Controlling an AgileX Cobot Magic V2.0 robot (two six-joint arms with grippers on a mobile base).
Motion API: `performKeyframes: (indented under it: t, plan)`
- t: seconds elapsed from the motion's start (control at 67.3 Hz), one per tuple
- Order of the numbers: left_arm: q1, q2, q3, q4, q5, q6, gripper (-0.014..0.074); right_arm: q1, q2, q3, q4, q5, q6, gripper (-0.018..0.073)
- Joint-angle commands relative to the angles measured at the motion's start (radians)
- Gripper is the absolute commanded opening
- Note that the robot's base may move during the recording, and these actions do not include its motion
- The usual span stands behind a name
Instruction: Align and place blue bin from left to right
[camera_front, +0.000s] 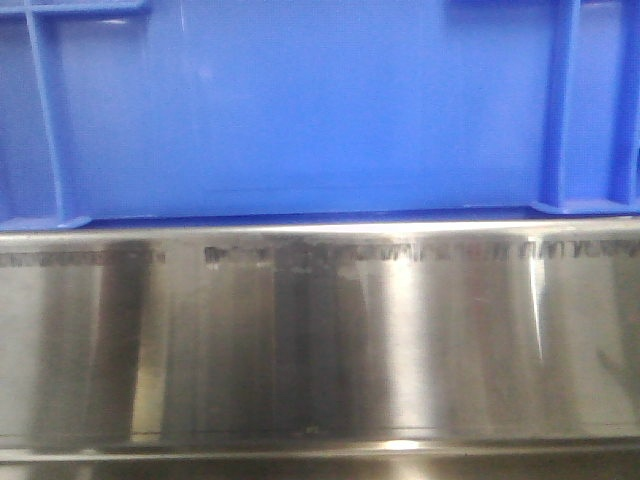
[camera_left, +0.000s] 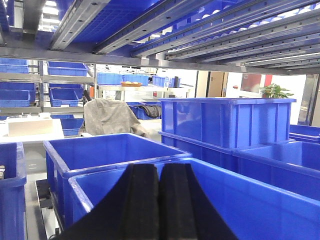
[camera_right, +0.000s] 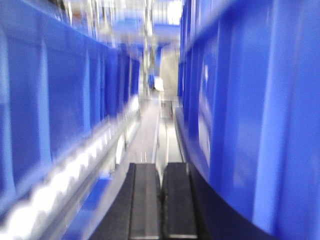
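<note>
Both end effectors, left (camera_left: 159, 200) and right (camera_right: 162, 200), are clenched on nothing. Right sits beside the blue bin (camera_right: 250, 110), mid-alignment. Next: likely nudge it sideways along the steel rail (camera_front: 320, 340).

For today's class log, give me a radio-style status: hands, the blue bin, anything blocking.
Left hand shut, empty, over bin rim. Right hand shut, empty, in the gap between bin rows. Blue bin sits on steel rail, ungripped. Neighbouring bins crowd both sides.

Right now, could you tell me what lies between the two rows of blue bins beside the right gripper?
In the right wrist view, a bare grey metal track runs between the left bins and right bin. The right gripper sits shut at its near end.
</note>
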Motion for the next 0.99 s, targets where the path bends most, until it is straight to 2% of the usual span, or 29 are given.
performKeyframes:
  t: [0.0, 0.208, 0.98]
  plan:
    - [-0.005, -0.009, -0.001, 0.004, -0.016, 0.003, -0.0111, -0.005, -0.003, 0.002, 0.002, -0.035, -0.009, -0.008]
    - [-0.005, -0.009, -0.001, 0.004, -0.016, 0.003, -0.0111, -0.066, -0.003, 0.002, 0.002, -0.031, -0.009, -0.008]
    - [-0.005, -0.009, -0.001, 0.004, -0.016, 0.003, -0.0111, -0.061, -0.003, 0.002, 0.002, 0.009, -0.009, -0.008]
